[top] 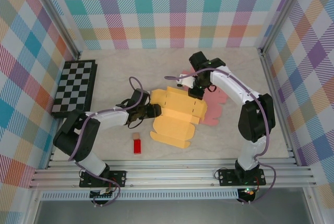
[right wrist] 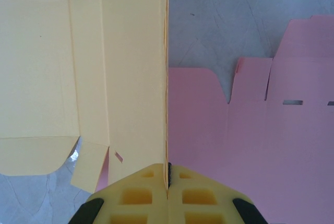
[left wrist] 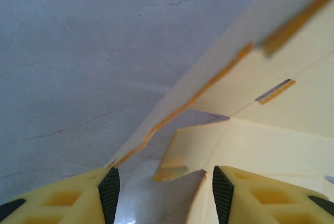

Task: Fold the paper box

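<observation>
Showing yellow paper box (top: 175, 117) partly unfolded on table (top: 235, 140), right of checkerboard (top: 74, 88), well apart. Left gripper (top: 155, 110) at box edge facing checkerboard: jaws partly spread, small flap between pads (left wrist: 109, 198), nothing clamped. Right gripper (top: 196, 94) at box side away from checkerboard: jaws closed, pinching upturned yellow panel edge. Pink sheet (top: 213, 110) partly under box, farther still from checkerboard. Red block (top: 138, 145) off checkerboard's near-right corner, near box.

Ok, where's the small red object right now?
Top view: the small red object lies on the table, left of centre, just left of the yellow paper box.
</observation>
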You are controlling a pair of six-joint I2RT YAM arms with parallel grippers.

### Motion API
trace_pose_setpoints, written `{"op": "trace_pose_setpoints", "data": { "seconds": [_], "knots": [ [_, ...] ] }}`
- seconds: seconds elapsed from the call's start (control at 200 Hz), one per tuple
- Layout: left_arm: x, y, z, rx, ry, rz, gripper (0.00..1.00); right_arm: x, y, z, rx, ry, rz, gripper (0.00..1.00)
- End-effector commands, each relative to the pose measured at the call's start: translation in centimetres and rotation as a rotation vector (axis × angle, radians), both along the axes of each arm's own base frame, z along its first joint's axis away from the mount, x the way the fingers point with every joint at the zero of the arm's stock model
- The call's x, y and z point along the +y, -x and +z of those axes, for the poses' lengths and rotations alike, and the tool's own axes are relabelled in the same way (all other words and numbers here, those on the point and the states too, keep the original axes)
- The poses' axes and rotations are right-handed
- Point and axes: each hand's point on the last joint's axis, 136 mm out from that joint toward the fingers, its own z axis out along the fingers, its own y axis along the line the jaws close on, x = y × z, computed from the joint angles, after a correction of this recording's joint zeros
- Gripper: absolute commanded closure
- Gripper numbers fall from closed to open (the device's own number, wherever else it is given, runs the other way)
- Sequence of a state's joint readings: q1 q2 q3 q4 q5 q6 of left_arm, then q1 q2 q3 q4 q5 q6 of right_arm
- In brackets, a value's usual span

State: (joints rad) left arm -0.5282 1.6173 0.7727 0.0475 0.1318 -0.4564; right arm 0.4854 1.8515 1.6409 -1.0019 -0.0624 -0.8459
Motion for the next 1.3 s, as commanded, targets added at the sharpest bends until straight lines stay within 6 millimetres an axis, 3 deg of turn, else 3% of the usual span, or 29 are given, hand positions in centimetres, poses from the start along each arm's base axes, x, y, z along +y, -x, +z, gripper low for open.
{"op": "trace_pose_setpoints", "data": {
  "seconds": [0.0,0.075,0.2,0.385,0.495,0.755,0.93,1.104,1.294],
  "knots": [
    [-0.7,-1.2,0.1,-0.048,0.009,-0.008,0.49,0.6,0.2,0.6,-0.007,-0.058,0.014,1.00],
    [-1.8,-1.3,0.1,-0.045,0.065,-0.036,0.52,0.7,0.1,0.6,-0.007,-0.066,0.012,1.00],
    [-3.2,-1.5,1.2,-0.066,0.134,-0.057,0.70,0.6,0.0,0.6,-0.008,-0.069,0.007,1.00],
    [-2.2,-1.5,0.6,-0.051,0.037,-0.049,0.88,0.6,0.0,0.7,-0.011,-0.069,0.003,1.00],
    [-1.6,-0.8,0.0,-0.032,-0.013,-0.058,0.94,0.3,-0.1,0.7,-0.023,-0.060,-0.005,1.00],
    [-5.1,2.0,1.3,-0.135,-0.197,-0.230,0.86,0.9,-1.4,1.5,-0.034,-0.097,-0.097,1.00],
    [-6.0,2.0,0.2,-0.158,-0.258,-0.248,0.69,0.7,-1.4,0.7,-0.030,-0.091,-0.112,1.00],
    [-7.8,2.8,0.2,-0.199,-0.271,-0.308,0.66,0.6,-1.2,0.3,-0.043,-0.103,-0.118,1.00],
    [-7.6,2.8,1.1,-0.208,-0.270,-0.304,0.65,-0.1,-1.2,-0.5,-0.046,-0.093,-0.130,1.00]
  ]
}}
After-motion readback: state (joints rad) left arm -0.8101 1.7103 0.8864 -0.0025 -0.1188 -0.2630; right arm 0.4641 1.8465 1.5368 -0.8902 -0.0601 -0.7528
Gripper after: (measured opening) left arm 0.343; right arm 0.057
